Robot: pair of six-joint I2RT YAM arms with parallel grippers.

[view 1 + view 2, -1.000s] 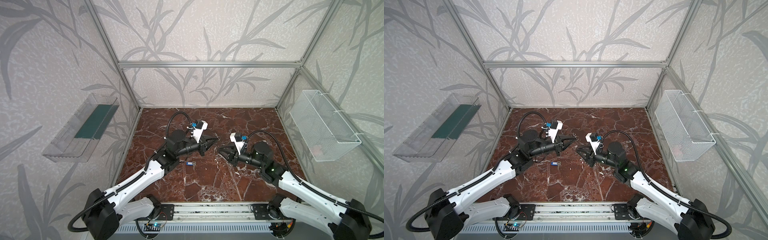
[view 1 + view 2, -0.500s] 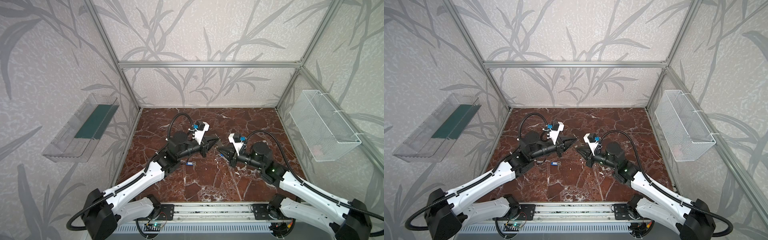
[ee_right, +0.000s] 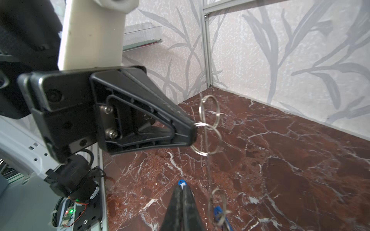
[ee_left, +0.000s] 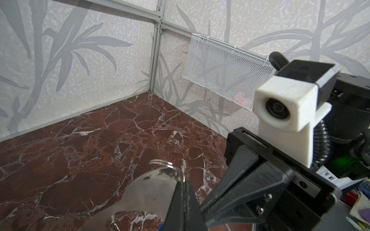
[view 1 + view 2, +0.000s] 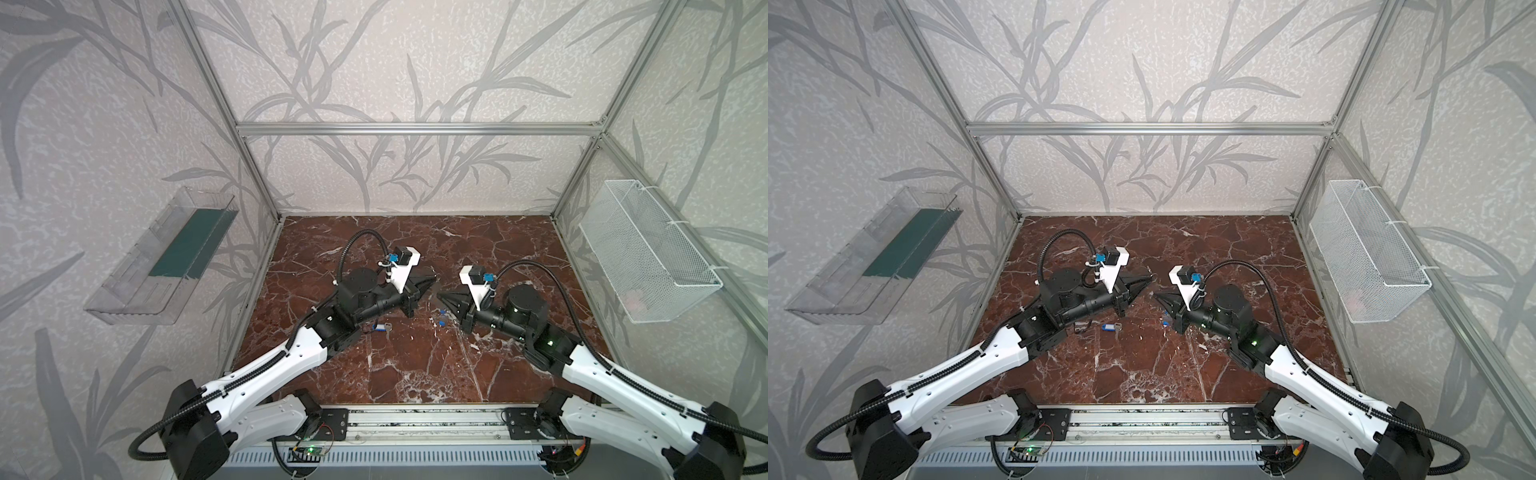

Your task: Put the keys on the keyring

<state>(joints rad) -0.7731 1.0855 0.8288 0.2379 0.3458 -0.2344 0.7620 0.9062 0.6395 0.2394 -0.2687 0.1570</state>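
Left gripper (image 4: 183, 185) is clamped tight on the keyring (image 4: 148, 196) and holds it clear of the marble tabletop (image 4: 80, 152), with small rings (image 4: 161, 163) at the plate's edge. We find the right gripper (image 3: 181, 188) just beside it, closed on a blue key tag (image 3: 181, 182). Another key (image 5: 380, 328) lies on the tabletop near the left arm.

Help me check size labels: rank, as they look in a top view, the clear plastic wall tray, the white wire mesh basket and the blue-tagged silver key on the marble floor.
Largest, too alike to rank: clear plastic wall tray and white wire mesh basket.
Smallest: blue-tagged silver key.
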